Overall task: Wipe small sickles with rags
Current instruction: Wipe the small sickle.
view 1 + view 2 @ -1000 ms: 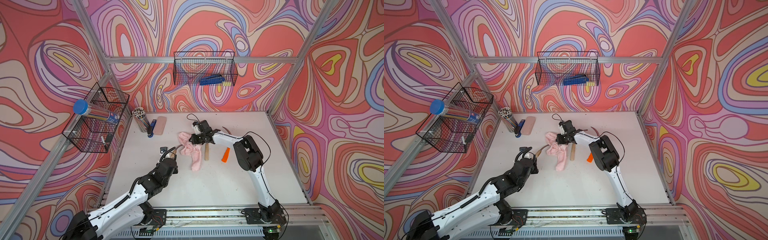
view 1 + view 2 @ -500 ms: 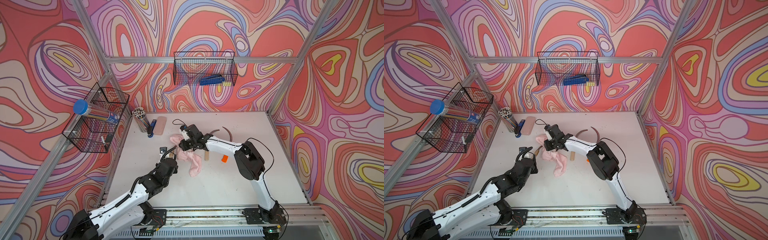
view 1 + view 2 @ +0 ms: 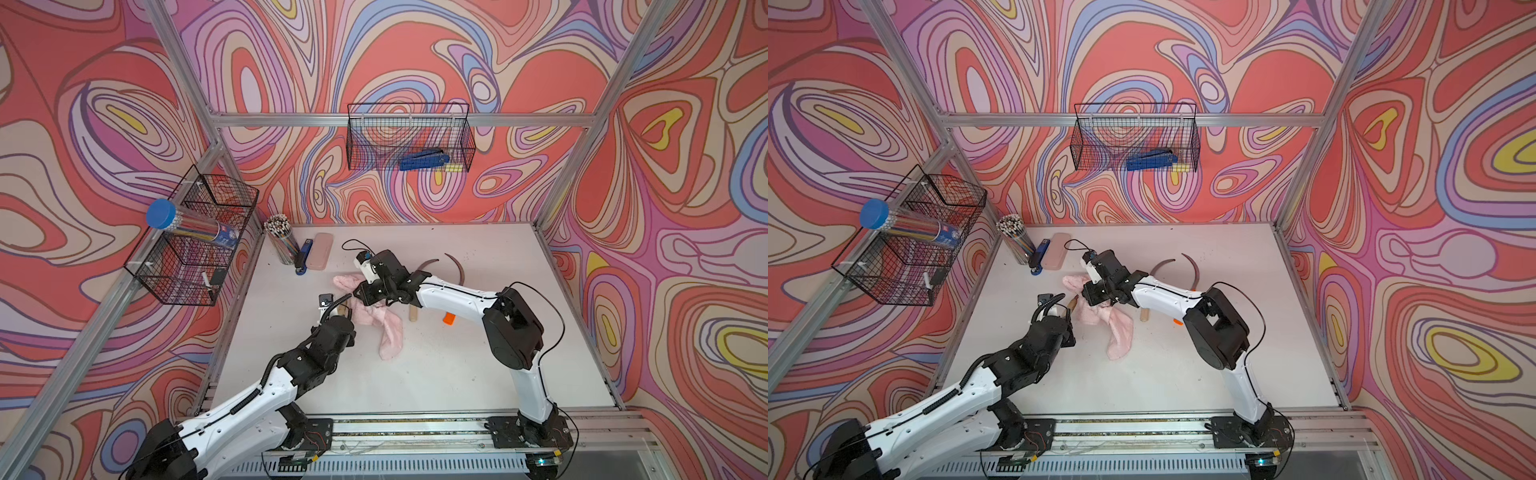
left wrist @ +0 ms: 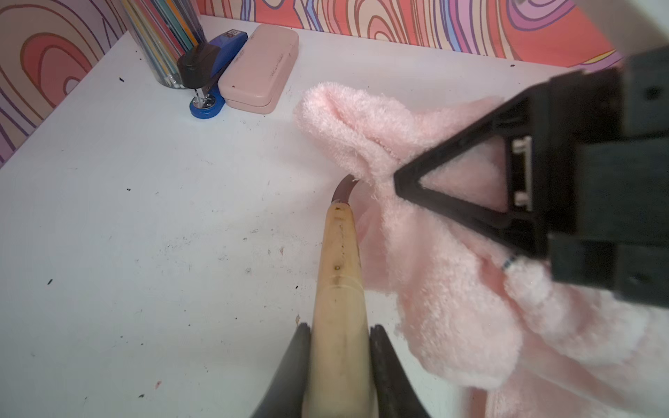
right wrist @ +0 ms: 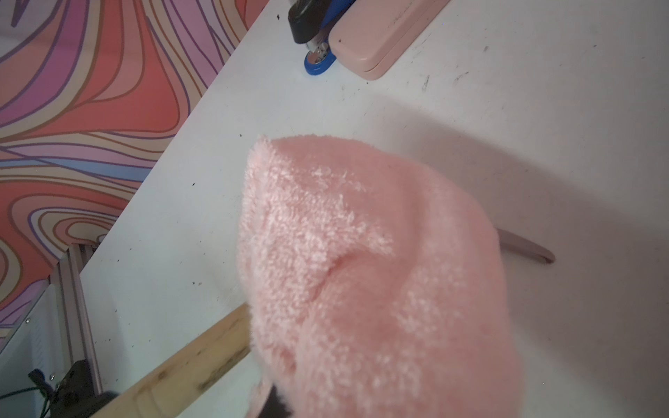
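My left gripper point(image 4: 340, 347) is shut on the pale wooden handle point(image 4: 338, 260) of a small sickle point(image 3: 343, 309), low over the table. A short piece of its dark blade point(image 4: 344, 188) shows before it goes under the pink rag point(image 4: 434, 253). In the right wrist view the blade tip point(image 5: 525, 248) pokes out past the rag point(image 5: 362, 271). My right gripper point(image 3: 365, 293) is shut on the rag, pressing it on the blade near the handle. Two more sickles lie behind my right arm in both top views: one blade point(image 3: 428, 266) with a wooden handle end point(image 3: 413, 316), one blade point(image 3: 457, 268) with an orange handle point(image 3: 449, 318).
A rigid pink case point(image 3: 318, 251), a blue stapler point(image 3: 303, 257) and a cup of pencils point(image 3: 282, 241) stand at the back left. Wire baskets hang on the back wall point(image 3: 409, 137) and the left wall point(image 3: 195, 237). The rag's loose end point(image 3: 1119, 336) trails toward the table's middle.
My right gripper has slid left with the rag along the held sickle's blade toward my left gripper. The left arm has stayed put.
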Action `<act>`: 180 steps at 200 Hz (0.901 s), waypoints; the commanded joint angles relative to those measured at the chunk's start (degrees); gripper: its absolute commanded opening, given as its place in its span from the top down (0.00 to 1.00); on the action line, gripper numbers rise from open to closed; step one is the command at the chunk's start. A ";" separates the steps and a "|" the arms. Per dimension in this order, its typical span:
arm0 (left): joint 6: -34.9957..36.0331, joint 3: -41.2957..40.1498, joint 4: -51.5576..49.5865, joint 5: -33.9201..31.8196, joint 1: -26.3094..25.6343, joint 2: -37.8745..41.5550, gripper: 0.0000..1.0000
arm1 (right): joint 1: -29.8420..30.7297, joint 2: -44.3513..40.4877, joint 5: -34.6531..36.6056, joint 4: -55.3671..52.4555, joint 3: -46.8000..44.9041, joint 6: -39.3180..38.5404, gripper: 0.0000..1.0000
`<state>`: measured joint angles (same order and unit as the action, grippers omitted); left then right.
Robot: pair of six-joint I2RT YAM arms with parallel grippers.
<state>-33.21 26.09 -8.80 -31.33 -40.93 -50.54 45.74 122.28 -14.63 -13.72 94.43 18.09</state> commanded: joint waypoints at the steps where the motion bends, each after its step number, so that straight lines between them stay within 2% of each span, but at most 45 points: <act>1: -0.43 0.71 -0.28 -1.22 0.15 0.36 1.00 | -3.32 4.52 -1.34 -1.00 2.26 0.44 1.00; 47: -0.28 0.80 -0.60 -1.50 0.15 0.79 1.00 | -9.41 11.37 -1.12 -3.57 7.16 1.09 1.00; 80: -0.32 0.81 -0.87 -1.70 0.15 1.24 1.00 | -13.32 11.17 2.05 -3.96 5.93 1.49 1.00; 115: -0.49 0.70 -0.87 -2.14 0.15 1.24 1.00 | -13.92 4.99 3.50 -3.08 2.22 0.64 1.00; 180: -2.22 1.27 -1.40 -3.48 0.41 -1.10 1.00 | -13.92 -11.90 5.01 -1.49 -5.37 0.01 1.00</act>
<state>-33.41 26.11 -8.78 -31.57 -40.86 -50.65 32.56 117.08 -12.40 -17.19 91.22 18.72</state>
